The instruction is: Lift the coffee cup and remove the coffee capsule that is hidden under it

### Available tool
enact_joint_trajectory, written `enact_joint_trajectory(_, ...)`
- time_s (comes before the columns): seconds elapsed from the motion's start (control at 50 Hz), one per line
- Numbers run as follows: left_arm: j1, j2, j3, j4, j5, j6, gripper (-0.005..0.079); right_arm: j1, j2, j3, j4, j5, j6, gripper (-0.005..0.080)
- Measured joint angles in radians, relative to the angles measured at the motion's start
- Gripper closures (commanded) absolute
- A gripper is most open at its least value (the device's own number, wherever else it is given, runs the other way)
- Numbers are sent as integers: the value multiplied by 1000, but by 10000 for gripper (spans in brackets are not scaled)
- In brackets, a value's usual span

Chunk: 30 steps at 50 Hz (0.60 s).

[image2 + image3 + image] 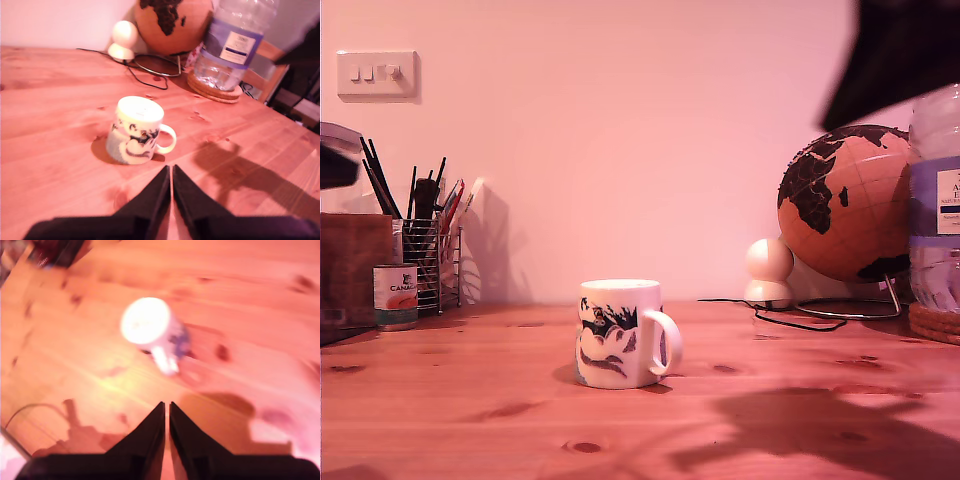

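Note:
The coffee cup (618,333), a white mug with a dark drawn print, stands mid-table, its handle toward the exterior view's right. Its top looks like a closed flat face, as if it stands mouth down. It also shows in the first wrist view as the cup (136,130) and, blurred, in the second as the cup (152,330). The coffee capsule is hidden. My first gripper (171,171) is shut, short of the cup and above the wood. My second gripper (166,406) is shut, high above the table and apart from the cup. A dark arm part (900,55) hangs at the exterior view's upper right.
At the exterior view's left stand a small tin can (395,296), a wire pen holder (428,262) and a wooden box (350,270). At its right are a globe (845,203), a white rounded object (769,270), a cable (790,318) and a water bottle (935,200) on cork coasters (932,325).

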Motion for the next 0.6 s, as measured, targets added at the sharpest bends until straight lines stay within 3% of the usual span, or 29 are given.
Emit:
enact_joint_trajectory(0.3,-85,164,0,128,-55,39,765,120,240,116,16,29,-3,691)
enact_joint_trajectory(0.6,-140,362,1,250,-56,41,765,148,372,180,28,101,-56,435)
